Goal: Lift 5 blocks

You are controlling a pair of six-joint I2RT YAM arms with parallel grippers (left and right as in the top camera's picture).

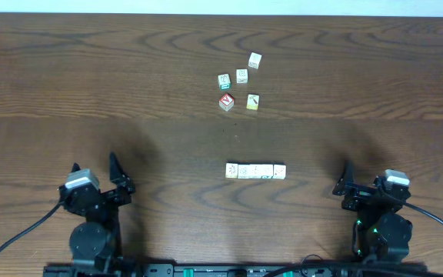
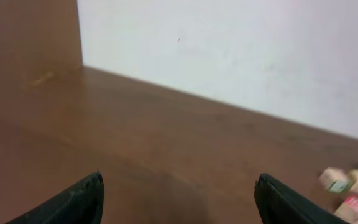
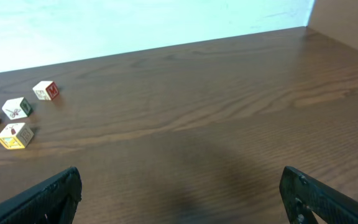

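Observation:
A straight row of several cream-white blocks (image 1: 254, 171) lies mid-table, side by side. Farther back sits a loose cluster: two pale blocks (image 1: 241, 75) with greenish marks, two red-faced cubes (image 1: 226, 101) and a yellowish cube (image 1: 253, 101). My left gripper (image 1: 94, 168) is at the near left, open and empty, far from the blocks. My right gripper (image 1: 369, 177) rests at the near right, also open and empty. The left wrist view shows my left gripper (image 2: 179, 183) with cluster blocks (image 2: 334, 179) at its right edge. In the right wrist view, my right gripper (image 3: 180, 177) has cluster blocks (image 3: 17, 108) at its left edge.
The dark wooden table (image 1: 91, 77) meets a white wall (image 2: 229, 50) along its far edge. Both arm bases and their cables sit at the near edge.

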